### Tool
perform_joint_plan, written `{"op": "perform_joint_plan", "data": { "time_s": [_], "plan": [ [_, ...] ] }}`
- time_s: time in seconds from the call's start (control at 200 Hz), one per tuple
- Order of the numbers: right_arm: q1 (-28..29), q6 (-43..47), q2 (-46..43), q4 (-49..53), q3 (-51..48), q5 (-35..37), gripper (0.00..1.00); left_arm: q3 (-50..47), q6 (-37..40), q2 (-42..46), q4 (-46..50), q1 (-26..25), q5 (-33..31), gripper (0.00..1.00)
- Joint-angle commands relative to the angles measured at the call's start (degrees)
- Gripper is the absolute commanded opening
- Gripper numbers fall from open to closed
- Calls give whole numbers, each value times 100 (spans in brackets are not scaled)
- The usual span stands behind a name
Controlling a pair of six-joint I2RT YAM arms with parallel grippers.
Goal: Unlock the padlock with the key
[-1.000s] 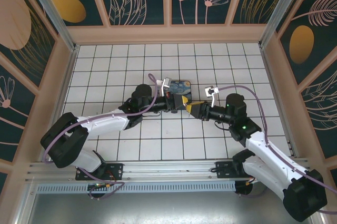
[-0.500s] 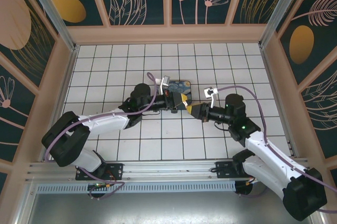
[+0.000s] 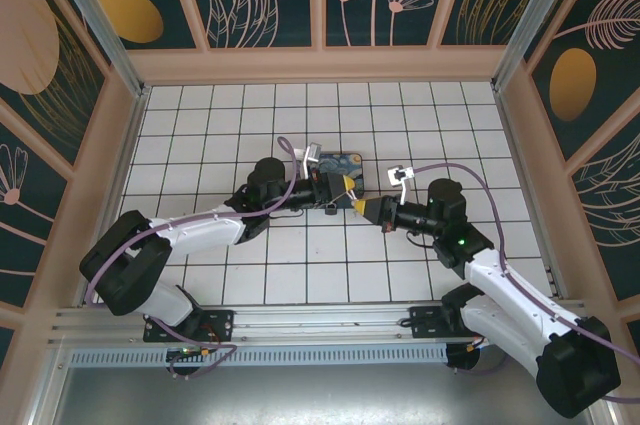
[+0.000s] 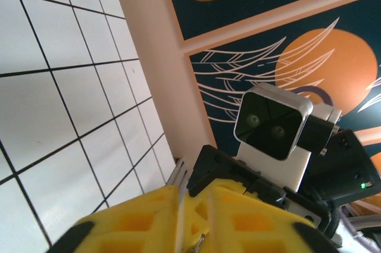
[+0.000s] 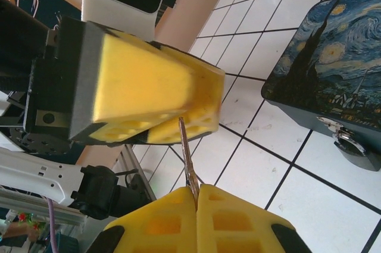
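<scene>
**Key's up between the two grippers, lock not touched yet**

Going left to right. The left gripper (image 5: 199,116) hangs over the middle of the tiled floor (image 3: 200,125), tips pointing at the other arm. In its own wrist view its fingers (image 4: 244,223) sit close, with only a thin slit between them. Honestly I can't tell if they're pinching the far end of the key or just sitting beside it.

The key (image 5: 188,158) bridges the two sets of tips, up off the tiles. Next is the right gripper (image 5: 196,190), pads pressed together and clamped on the key's near end. That one's clear.

Further right in the right wrist view, the blue swirly tin (image 5: 324,56) sits flat on the floor, near both grippers but apart from them. There's a small shiny fitting (image 5: 344,137) on its dark side wall. It's too small to say whether that's the padlock's shackle or the tin's own clasp.

My read: the key is picked up and held, and that's about it. Lining it up, getting it into the keyhole, turning it and popping the shackle are all left to do.

The key itself is thin and dull silver, seen edge-on as a skinny blade. It stands almost straight out of the right pads with a slight tilt. I can't make out its ring.
</scene>
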State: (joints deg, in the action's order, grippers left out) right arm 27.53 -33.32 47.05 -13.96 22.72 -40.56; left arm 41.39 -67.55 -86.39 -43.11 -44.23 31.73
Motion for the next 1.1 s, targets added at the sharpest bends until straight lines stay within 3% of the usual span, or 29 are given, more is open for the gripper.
{"op": "perform_joint_plan", "data": {
  "time_s": [0.0, 0.085, 0.2, 0.545, 1.096],
  "plan": [
    [-87, 66, -30, -26, -88, 51, 0, -193, 39, 124, 140, 175, -146, 37],
    [-107, 130, -4, 130, -92, 82, 0, -224, 245, 337, 607, 333, -305, 44],
    [-107, 155, 53, 111, -88, 41, 0, 110, 852, 524, 1472, 354, -378, 45],
    [-94, 230, 420, 137, 83, -181, 0, 816, 2043, 532, 2263, 327, 239, 22],
    [-72, 221, 449, 104, 144, -170, 0, 1019, 2131, 176, 2747, 36, 178, 29]
  ]
}}
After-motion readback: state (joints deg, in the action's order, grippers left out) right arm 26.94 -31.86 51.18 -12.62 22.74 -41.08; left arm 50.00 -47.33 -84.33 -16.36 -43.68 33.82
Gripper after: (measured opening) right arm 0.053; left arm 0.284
